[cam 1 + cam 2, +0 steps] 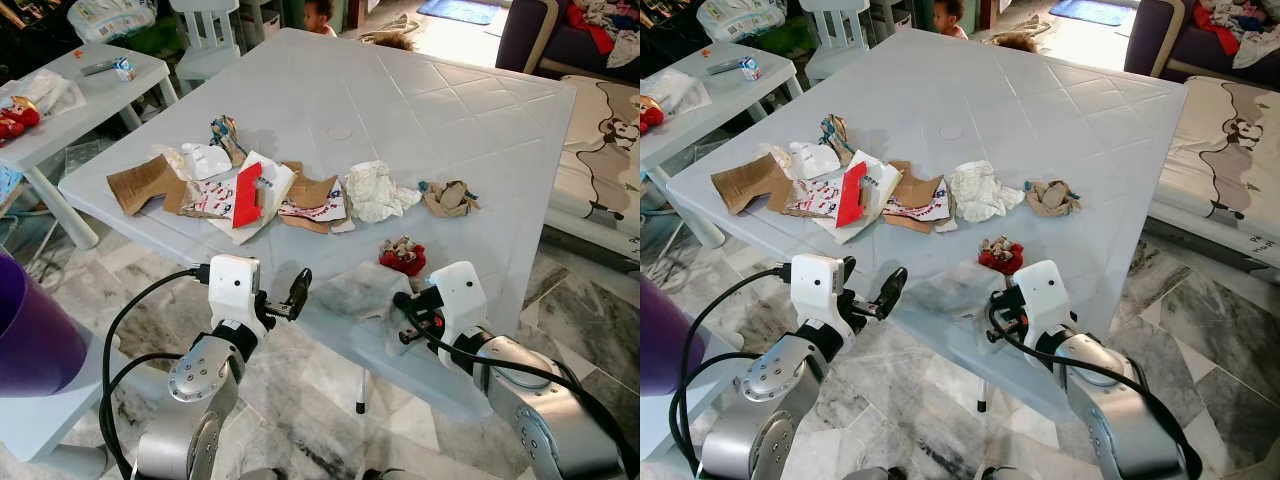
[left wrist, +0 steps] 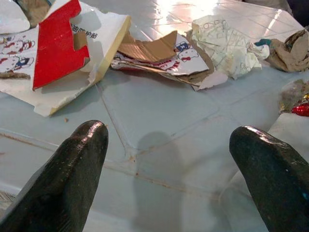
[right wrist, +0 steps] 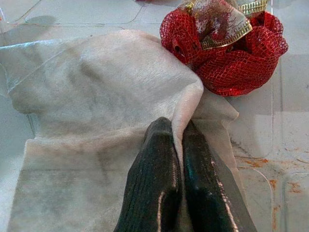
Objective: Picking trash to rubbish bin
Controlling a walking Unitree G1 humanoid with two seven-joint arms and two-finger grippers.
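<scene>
A pale wipe [image 3: 96, 96] lies flat at the near edge of the white table [image 1: 440, 110], just beside a red mesh wad [image 3: 227, 53]. The right gripper [image 3: 181, 133] pinches a fold of the wipe, fingers closed on it. The left gripper [image 2: 169, 145] hovers nearby, fingers wide apart, facing torn cardboard scraps [image 2: 149, 48] and crumpled paper [image 2: 227, 43].

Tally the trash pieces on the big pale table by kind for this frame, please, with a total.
Torn brown cardboard pieces: 2
Printed red-and-white carton pieces: 2
Crumpled white paper or tissue: 2
Crumpled brown wrapper: 1
Colourful small wrapper: 1
Red mesh ball with gold ribbon: 1
Thin grey-white wipe sheet pinched in the right gripper fingers: 1
Total: 10, though overlapping pieces make the count approximate.
</scene>
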